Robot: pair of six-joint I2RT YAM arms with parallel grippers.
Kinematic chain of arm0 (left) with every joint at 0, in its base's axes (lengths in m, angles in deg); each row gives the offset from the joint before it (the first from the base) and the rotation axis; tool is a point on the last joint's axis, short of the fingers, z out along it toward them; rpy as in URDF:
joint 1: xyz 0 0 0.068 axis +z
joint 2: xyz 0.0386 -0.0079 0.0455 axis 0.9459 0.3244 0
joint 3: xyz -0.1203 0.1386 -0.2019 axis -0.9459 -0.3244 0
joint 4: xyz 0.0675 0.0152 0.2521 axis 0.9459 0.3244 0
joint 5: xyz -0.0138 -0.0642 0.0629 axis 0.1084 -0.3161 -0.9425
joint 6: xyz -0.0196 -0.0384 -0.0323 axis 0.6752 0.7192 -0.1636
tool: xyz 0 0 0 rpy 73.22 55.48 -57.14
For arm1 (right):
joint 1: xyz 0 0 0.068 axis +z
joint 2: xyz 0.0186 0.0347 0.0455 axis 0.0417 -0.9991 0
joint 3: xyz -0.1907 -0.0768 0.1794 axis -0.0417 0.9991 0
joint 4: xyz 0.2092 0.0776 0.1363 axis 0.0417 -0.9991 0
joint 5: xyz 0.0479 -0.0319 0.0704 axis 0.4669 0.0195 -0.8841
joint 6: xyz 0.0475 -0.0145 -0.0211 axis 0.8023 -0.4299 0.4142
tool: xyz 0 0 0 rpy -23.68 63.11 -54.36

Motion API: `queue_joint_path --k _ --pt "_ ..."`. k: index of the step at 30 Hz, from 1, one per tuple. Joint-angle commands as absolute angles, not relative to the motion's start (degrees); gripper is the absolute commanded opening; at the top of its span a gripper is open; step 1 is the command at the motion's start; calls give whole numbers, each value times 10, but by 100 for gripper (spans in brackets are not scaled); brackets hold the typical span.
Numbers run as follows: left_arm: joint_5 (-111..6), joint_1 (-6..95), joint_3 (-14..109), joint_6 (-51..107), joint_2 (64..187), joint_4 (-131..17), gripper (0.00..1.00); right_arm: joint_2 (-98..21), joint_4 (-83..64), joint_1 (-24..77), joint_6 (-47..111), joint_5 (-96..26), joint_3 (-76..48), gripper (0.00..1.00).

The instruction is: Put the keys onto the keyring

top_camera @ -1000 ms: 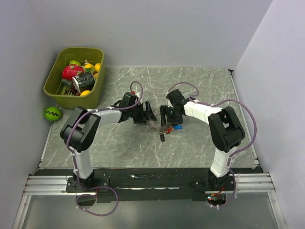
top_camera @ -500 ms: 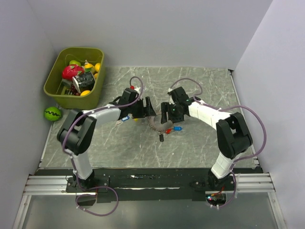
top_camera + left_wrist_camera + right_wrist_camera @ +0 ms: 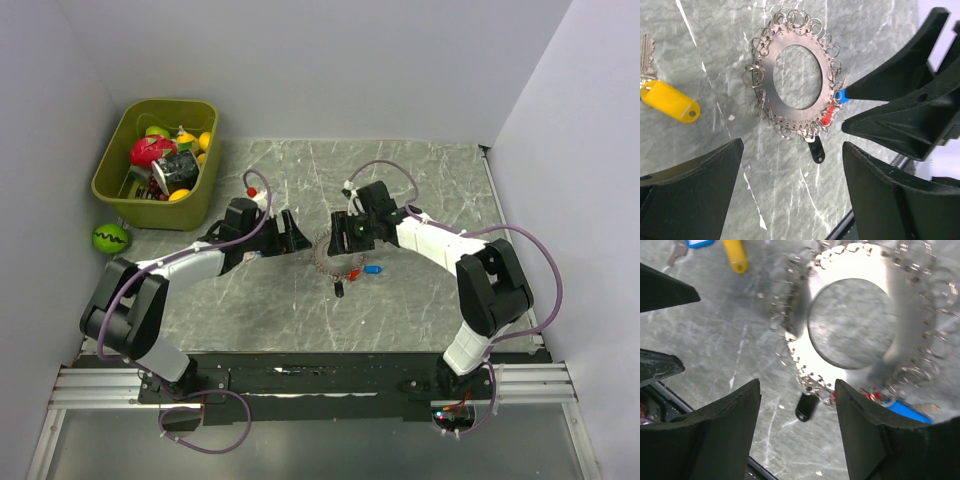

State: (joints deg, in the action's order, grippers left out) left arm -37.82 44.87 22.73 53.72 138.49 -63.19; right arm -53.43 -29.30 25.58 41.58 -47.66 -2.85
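The keyring (image 3: 769, 75) is a flat silver ring edged with several small split rings, lying on the marble table. A dark fob (image 3: 816, 150), a red tag (image 3: 826, 118) and a blue tag (image 3: 840, 95) hang at its rim. A key with a yellow tag (image 3: 669, 102) lies loose to its left. The right wrist view shows the keyring (image 3: 840, 375), the yellow tag (image 3: 735, 255) and a second blue-tagged key (image 3: 699, 243) at the top edge. My left gripper (image 3: 290, 237) is open and empty, left of the ring (image 3: 326, 256). My right gripper (image 3: 341, 234) is open and empty, just above the ring's far right side.
A green bin (image 3: 113, 186) full of toys stands at the back left. A green ball (image 3: 110, 238) lies beside it, off the mat. White walls close in the table on three sides.
My left gripper has drawn back to the left, away from the ring. My right gripper has shifted a little up and left over the ring. The ring stays on the table.
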Motion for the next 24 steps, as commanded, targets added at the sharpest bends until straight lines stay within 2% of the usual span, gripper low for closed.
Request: queue_joint_path --k 1,8,17,24 --pt "-336 464 210 561 1345 -702 86 -550 -269 273 402 -488 -65 67" --pt "-347 462 201 561 1362 -690 80 -575 -273 285 415 -470 -80 65" --pt "-348 440 207 578 1412 -709 60 -585 -284 285 420 -453 -86 64" --pt "-356 420 224 598 1465 -713 55 -589 -310 285 393 -404 -103 63"
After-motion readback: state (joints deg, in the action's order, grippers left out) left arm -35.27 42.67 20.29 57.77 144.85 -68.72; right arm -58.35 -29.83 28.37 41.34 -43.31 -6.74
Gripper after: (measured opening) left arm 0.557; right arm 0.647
